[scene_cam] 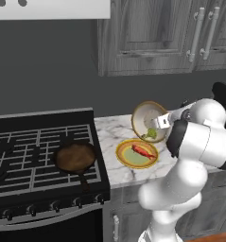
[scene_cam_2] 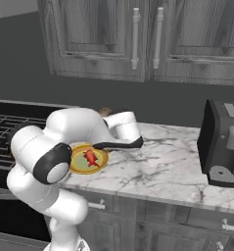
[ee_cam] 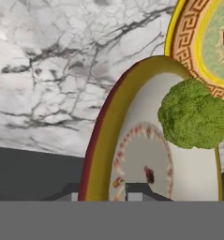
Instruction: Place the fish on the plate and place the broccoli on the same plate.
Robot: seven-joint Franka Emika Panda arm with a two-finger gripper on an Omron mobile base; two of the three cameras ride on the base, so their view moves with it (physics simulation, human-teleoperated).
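Now you see fish [scene_cam: 143, 151] lying on plate [scene_cam: 125, 159] on marble surface [scene_cam_2: 167, 166]. Tan bowl [scene_cam: 143, 116] tipped on edge just behind plate, broccoli [ee_cam: 193, 115] against its inner face. Your gripper [scene_cam: 158, 124] at bowl, fingers together; grip unclear.

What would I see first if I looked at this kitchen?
Probably the tan bowl tipped up on its edge on the marble counter, with a bushy green broccoli at its lower rim. Just in front lies the round yellow-rimmed plate with the small red-orange fish on it. A dark brown frying pan sits on the black stove at the left.
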